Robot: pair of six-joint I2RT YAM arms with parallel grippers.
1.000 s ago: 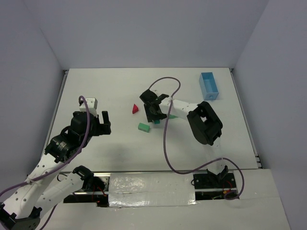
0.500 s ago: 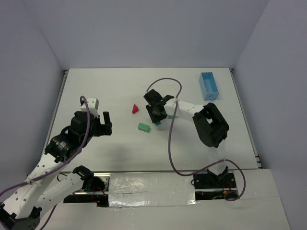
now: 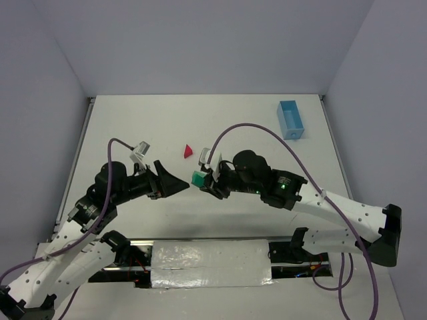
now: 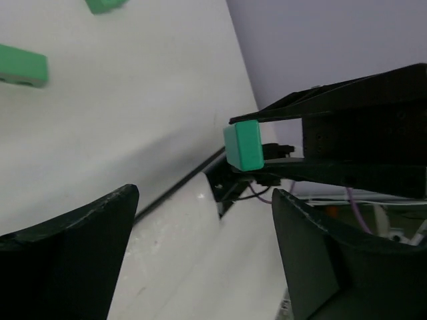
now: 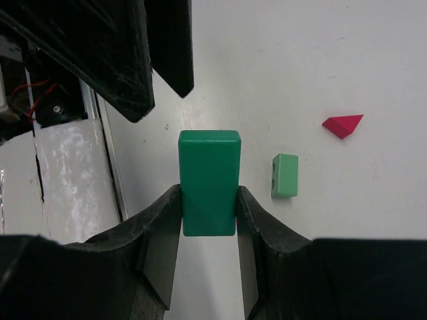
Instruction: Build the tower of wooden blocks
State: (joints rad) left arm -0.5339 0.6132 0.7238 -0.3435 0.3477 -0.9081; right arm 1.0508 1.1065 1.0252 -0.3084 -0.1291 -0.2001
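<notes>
Right tool [image 3: 204,181] lifted from table [image 3: 133,127], pinching green block [image 5: 209,180]; left tool [image 3: 175,184] swung to face it, spread.

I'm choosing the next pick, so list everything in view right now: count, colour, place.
held green block: one, green, clamped in the right pincer, lifted off the table
loose green blocks: two, green, lying on the table; the second is cut off by the frame edge
red roof piece: one, red, on the table beyond both pincers
tray: one, light blue, far right of the table
table: one, white
cables: two, purple, one along each arm
left pincer: one, black, open, holding nothing, facing the held block
right pincer: one, black, shut on the held green block
</notes>
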